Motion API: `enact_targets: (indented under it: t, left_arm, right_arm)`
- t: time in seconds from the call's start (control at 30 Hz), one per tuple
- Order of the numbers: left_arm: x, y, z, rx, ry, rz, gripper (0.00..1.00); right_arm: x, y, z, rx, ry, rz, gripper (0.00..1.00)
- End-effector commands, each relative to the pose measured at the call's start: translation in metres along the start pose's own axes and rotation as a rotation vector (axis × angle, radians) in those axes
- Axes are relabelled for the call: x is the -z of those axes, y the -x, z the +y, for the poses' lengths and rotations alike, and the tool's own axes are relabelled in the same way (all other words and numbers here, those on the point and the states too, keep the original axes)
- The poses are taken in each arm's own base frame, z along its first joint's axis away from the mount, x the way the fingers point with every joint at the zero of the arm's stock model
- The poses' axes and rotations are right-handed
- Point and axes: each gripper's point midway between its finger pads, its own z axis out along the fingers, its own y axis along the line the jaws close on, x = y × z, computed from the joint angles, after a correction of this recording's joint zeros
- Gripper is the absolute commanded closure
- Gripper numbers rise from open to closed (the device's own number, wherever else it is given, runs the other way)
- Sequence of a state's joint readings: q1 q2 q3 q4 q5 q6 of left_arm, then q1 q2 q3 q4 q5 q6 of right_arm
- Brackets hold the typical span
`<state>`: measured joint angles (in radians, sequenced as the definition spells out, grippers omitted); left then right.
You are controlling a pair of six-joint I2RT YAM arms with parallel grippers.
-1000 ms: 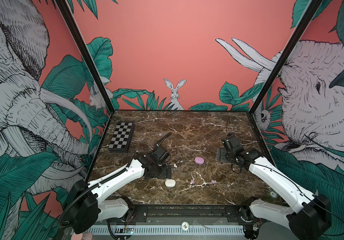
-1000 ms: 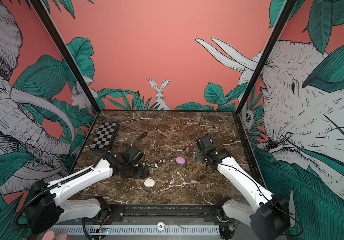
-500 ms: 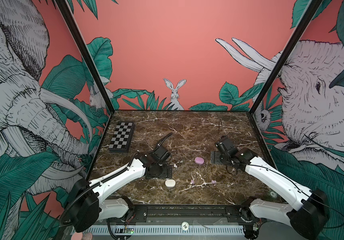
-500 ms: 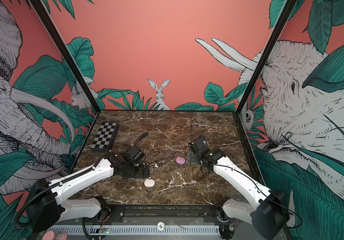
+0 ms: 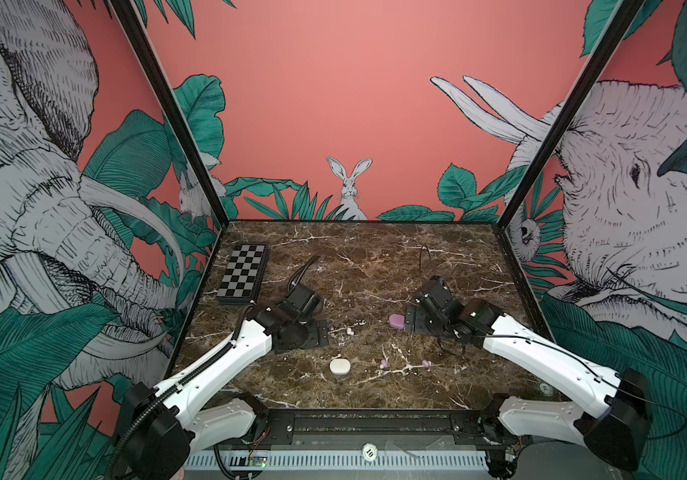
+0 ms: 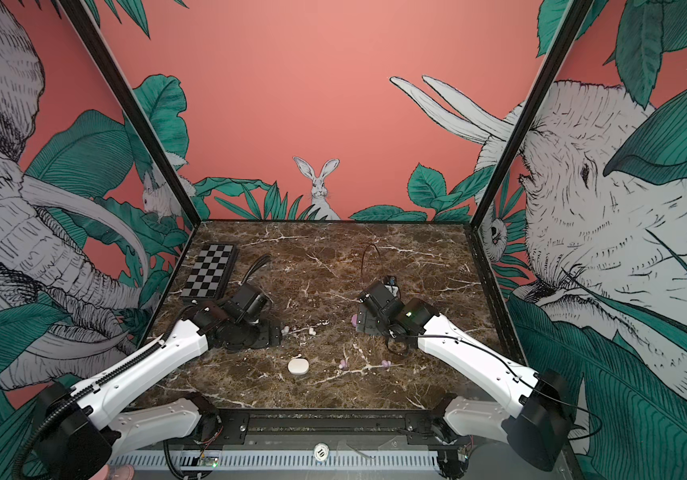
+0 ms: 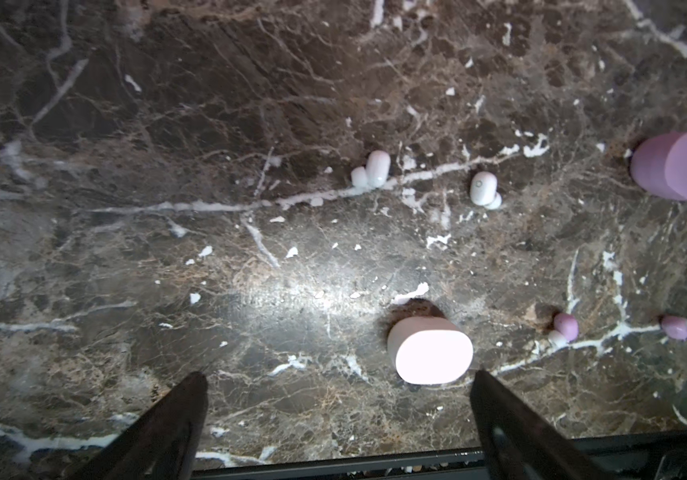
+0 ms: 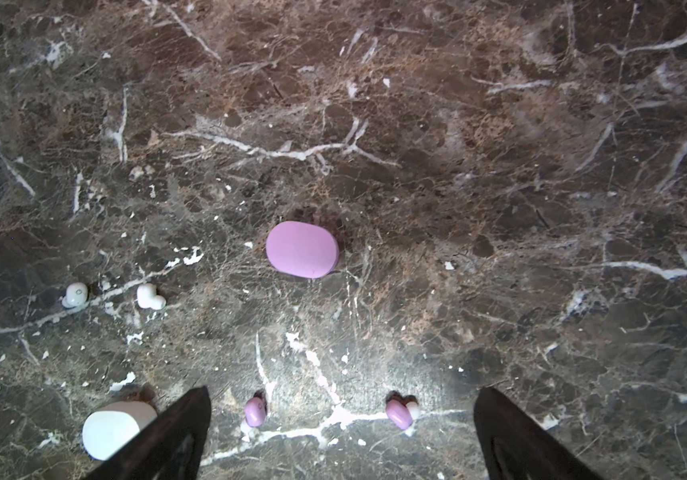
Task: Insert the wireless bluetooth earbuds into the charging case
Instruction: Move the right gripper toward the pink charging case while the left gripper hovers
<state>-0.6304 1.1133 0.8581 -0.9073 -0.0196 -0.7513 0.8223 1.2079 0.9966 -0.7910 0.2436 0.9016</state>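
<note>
The wireless bluetooth earbuds (image 7: 483,189) are all lying loose on the tabletop (image 5: 375,257), none of them in a case. The white pair (image 7: 373,168) is resting a little apart from the closed white case (image 7: 431,351), and the lilac pair (image 8: 255,411) is sitting near the closed lilac case (image 8: 302,248).

I am holding both tools spread wide and empty. My left tool (image 7: 337,380) is hovering just beside the white case. My right tool (image 8: 342,395) is hanging above the lilac pair, with the lilac case ahead of it.

I am judging the step in hand to be the reach for the lilac case, whose lid needs opening before any bud goes in. To do it well I should be coming down squarely across the pebble's narrow width, closing gently so the glossy shell is not squirting out, and keeping clear of the tiny lilac pair close by.

Against a second ago, my right arm is sitting further toward the middle, just beside the lilac case where it was well apart. My left arm has drawn back a little to the left, and the cases and earbuds are lying where they were.
</note>
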Motion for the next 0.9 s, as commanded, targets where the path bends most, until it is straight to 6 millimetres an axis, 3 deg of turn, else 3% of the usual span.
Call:
enact_targets:
  t: [0.0,0.1,0.2,0.43,0.6,0.87]
  left_arm:
    - [0.005,-0.005,0.014,0.009,0.027,-0.006,0.01]
    - [0.003,-0.006,0.01,-0.005,0.005,0.011,0.01]
    - [-0.01,-0.02,0.004,0.041,-0.035,0.081,0.01]
    - [-0.022,-0.037,0.014,0.078,-0.01,0.133,0.01]
    - [-0.006,-0.025,0.038,0.043,0.11,0.048,0.01]
    - [0.024,-0.005,0.065,0.027,0.213,-0.121,0.01]
  right_arm:
    - [0.001,-0.005,0.013,-0.017,-0.01,-0.005,0.02]
    - [-0.001,-0.013,0.025,0.005,-0.013,0.015,0.02]
    - [-0.004,-0.016,0.031,0.01,-0.009,0.022,0.02]
    - [0.0,-0.015,0.043,0.034,0.036,0.011,0.02]
    - [0.001,-0.025,0.066,0.065,0.041,0.012,0.02]
    - [-0.014,-0.065,0.115,0.039,0.067,0.201,0.02]
